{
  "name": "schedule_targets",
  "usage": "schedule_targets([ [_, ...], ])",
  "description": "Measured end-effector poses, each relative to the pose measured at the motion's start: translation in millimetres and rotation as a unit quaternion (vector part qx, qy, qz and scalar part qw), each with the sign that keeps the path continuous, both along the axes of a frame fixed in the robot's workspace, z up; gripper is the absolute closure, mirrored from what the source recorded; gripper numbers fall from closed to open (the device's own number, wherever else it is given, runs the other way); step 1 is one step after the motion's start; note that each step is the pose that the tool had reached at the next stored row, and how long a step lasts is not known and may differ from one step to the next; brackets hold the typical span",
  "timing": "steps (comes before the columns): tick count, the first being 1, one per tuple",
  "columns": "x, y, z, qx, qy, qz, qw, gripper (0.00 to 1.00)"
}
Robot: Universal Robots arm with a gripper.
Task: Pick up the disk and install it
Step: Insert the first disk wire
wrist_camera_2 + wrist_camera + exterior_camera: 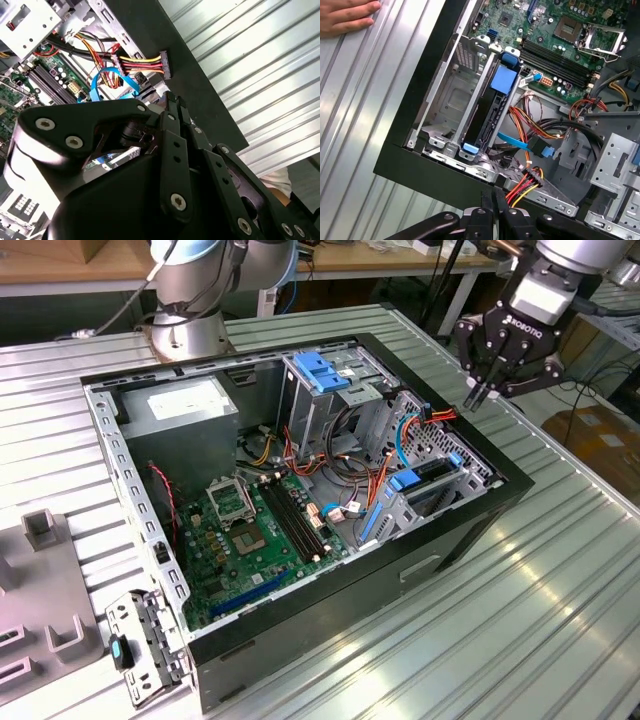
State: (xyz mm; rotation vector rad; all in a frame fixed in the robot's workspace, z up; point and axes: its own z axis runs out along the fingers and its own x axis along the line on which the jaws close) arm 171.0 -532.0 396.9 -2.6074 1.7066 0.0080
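Observation:
The disk [490, 115] stands on edge in a slot of the metal drive bay at the corner of the open computer case [470, 510]. Its dark side and blue plastic rail ends show. In the exterior view the disk [425, 480] sits low in the bay at the case's right end. My gripper [477, 395] hangs above the case's right rim, up and away from the disk. Its fingers [485, 200] are almost closed with nothing between them, and the second wrist view also shows the gripper [172, 100] nearly shut.
A loose power connector [532, 180] on red, yellow and black wires lies just below my fingertips. A blue data cable [525, 144] runs beside the disk. A person's hand [345, 15] rests on the ribbed table. The case holds a grey power supply [185, 405], a blue-handled cage [320, 380] and a motherboard [250, 530].

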Motion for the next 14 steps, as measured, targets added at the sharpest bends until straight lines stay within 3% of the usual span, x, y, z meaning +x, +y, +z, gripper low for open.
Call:
schedule_targets([
  [4,1.2,3.8,-0.3,0.0001,0.0000,0.011,0.99994,0.83],
  [8,1.5,4.4,-0.6,0.0000,0.0000,0.032,0.99948,0.83],
  [10,1.5,4.4,-0.8,0.0000,0.0000,0.045,0.99899,0.82],
  [11,1.6,4.4,-1.0,0.0000,0.0000,0.052,0.99864,0.75],
  [14,1.6,4.4,-1.2,0.0000,0.0000,0.069,0.99764,0.75],
])
